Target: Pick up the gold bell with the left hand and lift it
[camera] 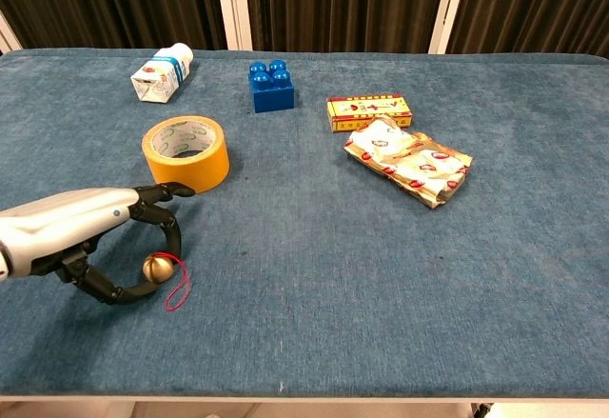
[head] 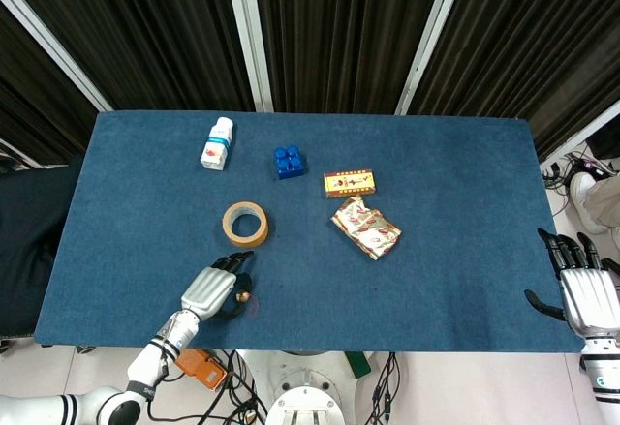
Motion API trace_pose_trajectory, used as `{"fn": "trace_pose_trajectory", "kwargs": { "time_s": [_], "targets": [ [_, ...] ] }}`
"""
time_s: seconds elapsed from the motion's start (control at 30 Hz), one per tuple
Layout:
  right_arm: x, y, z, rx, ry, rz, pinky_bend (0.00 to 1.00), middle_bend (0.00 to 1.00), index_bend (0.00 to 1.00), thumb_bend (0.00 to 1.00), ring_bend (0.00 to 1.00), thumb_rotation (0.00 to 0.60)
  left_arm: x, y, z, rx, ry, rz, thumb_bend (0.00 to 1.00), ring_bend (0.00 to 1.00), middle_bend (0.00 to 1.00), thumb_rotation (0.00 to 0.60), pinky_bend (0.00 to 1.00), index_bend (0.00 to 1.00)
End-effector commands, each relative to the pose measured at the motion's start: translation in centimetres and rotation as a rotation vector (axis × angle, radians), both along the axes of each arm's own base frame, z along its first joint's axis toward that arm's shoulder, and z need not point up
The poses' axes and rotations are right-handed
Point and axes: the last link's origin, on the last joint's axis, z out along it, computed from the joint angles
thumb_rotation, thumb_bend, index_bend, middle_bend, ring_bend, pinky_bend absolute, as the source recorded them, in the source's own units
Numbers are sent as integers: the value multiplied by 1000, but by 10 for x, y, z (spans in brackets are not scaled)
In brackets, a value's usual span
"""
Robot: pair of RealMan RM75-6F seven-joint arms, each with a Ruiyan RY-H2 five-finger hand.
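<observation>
The small gold bell (head: 245, 297) (camera: 158, 268) with a red cord (camera: 178, 289) lies on the blue table (head: 455, 202) near the front left edge. My left hand (head: 211, 291) (camera: 86, 232) lies low over it from the left. Its fingers curl over the bell's top and its thumb touches the bell from below, so the bell is pinched while resting on the cloth. My right hand (head: 584, 294) hangs off the table's right edge with fingers spread and nothing in it; the chest view does not show it.
A roll of yellow tape (head: 245, 224) (camera: 186, 153) sits just beyond the left hand. Farther back are a white carton (head: 217, 143), a blue block (head: 288, 162), a small printed box (head: 349, 183) and a foil snack packet (head: 366, 227).
</observation>
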Motion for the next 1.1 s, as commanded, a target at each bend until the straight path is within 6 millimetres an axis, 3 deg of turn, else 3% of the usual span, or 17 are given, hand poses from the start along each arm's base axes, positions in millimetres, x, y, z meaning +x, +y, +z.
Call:
{"fn": "trace_pose_trajectory", "kwargs": {
  "time_s": [0.03, 0.23, 0.43, 0.77, 1.1],
  "targets": [
    [0, 0, 0, 0, 0, 1, 18, 203, 61, 322, 168, 600, -1, 2, -1, -2, 4, 3, 305, 0, 0, 600, 123, 474],
    [0, 0, 0, 0, 0, 2, 18, 203, 62, 323, 168, 600, -4, 8, 2, 9, 21, 15, 345, 0, 0, 600, 123, 501],
    [1, 1, 0, 2, 0, 6, 18, 203, 62, 323, 168, 600, 3, 11, 20, 41, 32, -10, 363, 0, 0, 600, 123, 505],
    [1, 1, 0, 3, -4, 6, 18, 203, 62, 323, 168, 600, 46, 19, 77, 124, 71, -146, 363, 0, 0, 600, 123, 505],
    [1, 1, 0, 3, -8, 5, 18, 203, 62, 323, 168, 600, 87, 31, 116, 191, 150, -244, 363, 0, 0, 600, 123, 506]
  ]
}}
